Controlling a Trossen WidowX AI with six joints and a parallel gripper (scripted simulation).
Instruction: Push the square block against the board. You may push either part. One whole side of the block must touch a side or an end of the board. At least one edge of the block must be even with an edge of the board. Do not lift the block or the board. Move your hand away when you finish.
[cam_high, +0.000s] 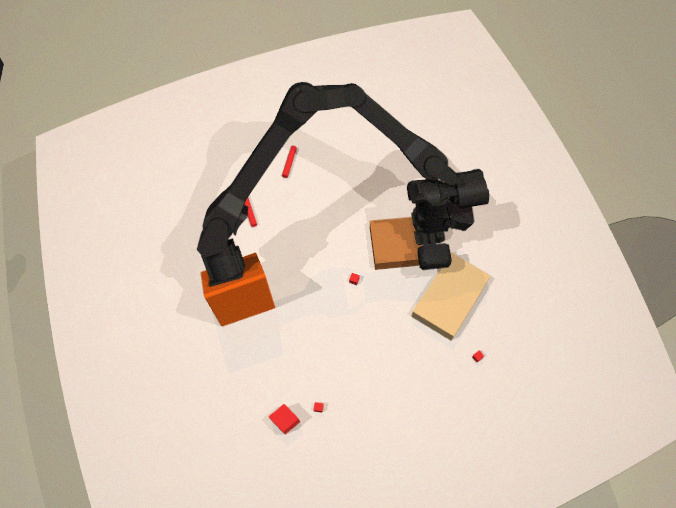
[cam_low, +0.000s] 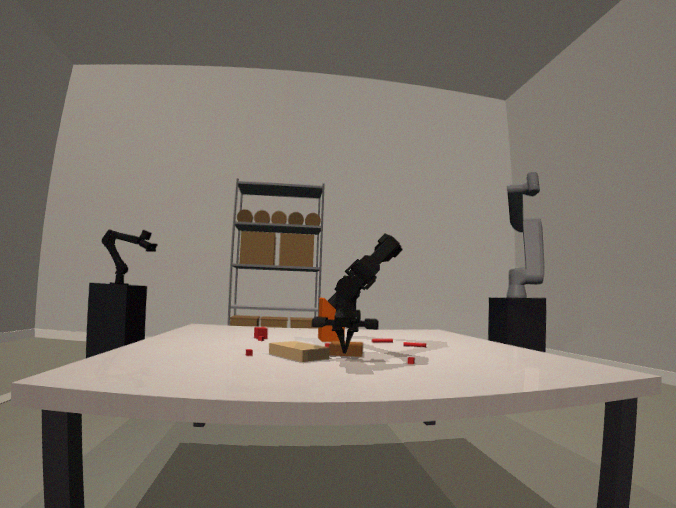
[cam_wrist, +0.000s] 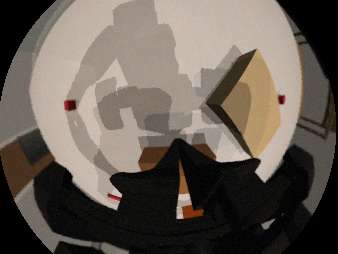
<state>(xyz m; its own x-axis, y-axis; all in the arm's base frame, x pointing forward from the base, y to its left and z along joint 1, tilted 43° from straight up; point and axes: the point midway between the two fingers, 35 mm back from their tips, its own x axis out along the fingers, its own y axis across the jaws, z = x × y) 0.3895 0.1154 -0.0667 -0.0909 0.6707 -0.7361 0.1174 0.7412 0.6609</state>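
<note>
The square block (cam_high: 390, 240) (cam_low: 356, 349) (cam_wrist: 149, 156) is orange-brown and lies flat. The tan board (cam_high: 452, 300) (cam_low: 292, 350) (cam_wrist: 267, 102) lies flat close by, turned at an angle to the block. Their sides are not parallel. The hand hides their nearest corners in the top view, so I cannot tell whether they touch. My gripper (cam_high: 429, 237) (cam_low: 344, 351) (cam_wrist: 177, 141) is shut and empty. Its tips are low, at the block's side facing the exterior camera. Whether they touch it is unclear. The hand covers the block's right part in the top view.
A larger red cube (cam_high: 284, 418) (cam_low: 260, 332) lies far from the block. Several small red cubes lie about, one (cam_high: 354, 278) near the block and one (cam_high: 478, 356) near the board. Two red bars (cam_high: 289, 161) (cam_high: 251, 213) lie near the arm's orange base (cam_high: 240, 300).
</note>
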